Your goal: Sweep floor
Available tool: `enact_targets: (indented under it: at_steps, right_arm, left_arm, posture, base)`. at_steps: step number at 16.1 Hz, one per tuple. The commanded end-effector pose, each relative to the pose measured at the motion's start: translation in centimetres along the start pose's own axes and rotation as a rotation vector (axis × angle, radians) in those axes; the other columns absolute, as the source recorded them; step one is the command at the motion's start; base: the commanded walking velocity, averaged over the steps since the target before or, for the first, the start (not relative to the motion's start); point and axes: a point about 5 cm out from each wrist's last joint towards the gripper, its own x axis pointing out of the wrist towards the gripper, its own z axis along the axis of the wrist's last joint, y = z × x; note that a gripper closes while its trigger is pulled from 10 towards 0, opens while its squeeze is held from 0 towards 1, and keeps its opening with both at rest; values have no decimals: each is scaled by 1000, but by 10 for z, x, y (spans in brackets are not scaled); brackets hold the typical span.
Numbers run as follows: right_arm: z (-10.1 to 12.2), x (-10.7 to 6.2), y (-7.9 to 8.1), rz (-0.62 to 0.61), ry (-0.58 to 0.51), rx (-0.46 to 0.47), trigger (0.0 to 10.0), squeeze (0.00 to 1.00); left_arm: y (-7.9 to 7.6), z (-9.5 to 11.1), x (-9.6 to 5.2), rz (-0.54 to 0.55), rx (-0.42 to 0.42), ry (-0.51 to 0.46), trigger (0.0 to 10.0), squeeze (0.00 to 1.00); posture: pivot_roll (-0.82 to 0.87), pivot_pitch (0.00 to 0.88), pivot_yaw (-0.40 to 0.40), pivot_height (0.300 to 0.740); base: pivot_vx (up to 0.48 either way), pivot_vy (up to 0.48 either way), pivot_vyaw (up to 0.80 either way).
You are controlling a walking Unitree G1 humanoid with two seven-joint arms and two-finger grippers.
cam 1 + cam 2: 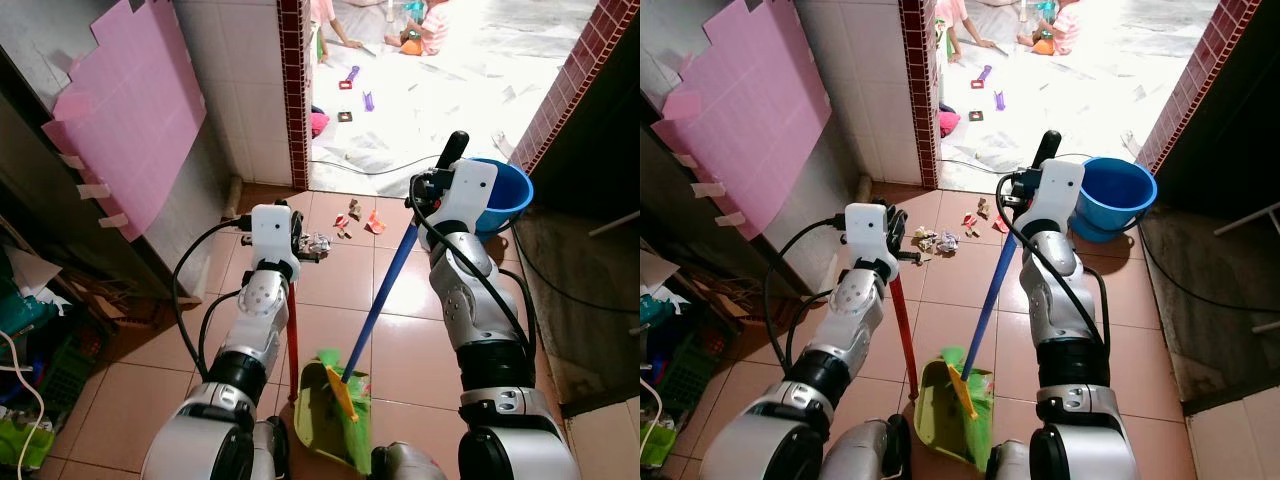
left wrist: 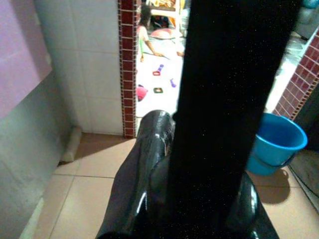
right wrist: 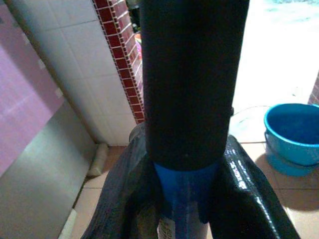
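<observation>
My left gripper is shut on the top of a red dustpan handle, which runs down to a green dustpan on the tiles by my feet. My right gripper is shut on a broom handle, blue with a black grip at the top. The green broom head rests in the dustpan. In the right wrist view the blue shaft sits between the fingers. Scraps of litter and crumpled wrappers lie on the tiles ahead.
A blue bucket stands right of the broom beside a brick-edged doorway. Beyond it, people sit on a bright floor among toys. A pink sheet hangs on the left wall; clutter sits at the lower left. A cable crosses the right floor.
</observation>
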Motion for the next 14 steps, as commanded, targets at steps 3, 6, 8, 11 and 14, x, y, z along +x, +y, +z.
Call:
enact_targets:
  at_steps: [3, 6, 8, 11, 14]
  right_arm:
    - [28, 8, 18, 90, -81, 83, 10000, 0]
    - [52, 15, 29, 134, -168, 31, 10000, 0]
    - [57, 15, 32, 131, -205, 20, 10000, 0]
    - [54, 8, 28, 110, -231, 18, 10000, 0]
    - [52, 4, 8, 43, -255, -47, 10000, 0]
  left_arm:
    - [7, -1, -5, 30, -13, 0, 10000, 0]
    - [23, 18, -4, 119, 177, -88, 10000, 0]
    - [35, 31, -5, 160, 178, -132, 10000, 0]
    - [44, 42, -12, 191, 141, -166, 10000, 0]
    - [44, 34, -17, 199, 138, -152, 10000, 0]
  posture:
    - [-33, 73, -27, 740]
    - [-22, 71, -22, 740]
    - [-16, 71, -8, 740]
    - [0, 72, 10, 740]
    - [-10, 57, 8, 740]
  base:
    - [0, 0, 0]
    - [0, 0, 0]
    - [0, 0, 0]
    - [0, 0, 0]
    - [0, 0, 0]
